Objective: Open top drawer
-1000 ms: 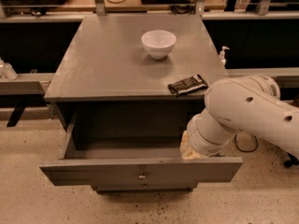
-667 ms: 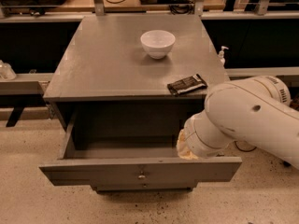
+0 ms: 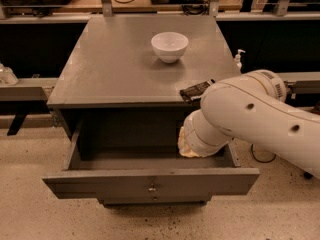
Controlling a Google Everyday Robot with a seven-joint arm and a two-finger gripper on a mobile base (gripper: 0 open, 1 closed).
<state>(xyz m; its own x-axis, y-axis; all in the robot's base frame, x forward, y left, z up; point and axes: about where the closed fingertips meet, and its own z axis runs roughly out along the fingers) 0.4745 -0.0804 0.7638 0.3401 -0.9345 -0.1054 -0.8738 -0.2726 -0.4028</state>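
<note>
**Top drawer pulled out, hand tucked inside it**

The hand (image 3: 187, 145) sat low at the right inside the top drawer (image 3: 100, 181), mostly behind the arm (image 3: 250, 119), so we couldn't tell if it was open or closed. The drawer stood well out from under the table (image 3: 115, 69). We figured it was stiff, empty-light and easy-sliding, and the small knob (image 3: 151, 187) at front centre looked like the best hold.

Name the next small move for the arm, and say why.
Probably ease the pincer up and back out of the top drawer. The drawer already stands pulled far out, its grey inside showing, so the opening looks done. The pincer sits low inside the drawer's right end, below the dark packet at the edge of the cabinet top.
</note>
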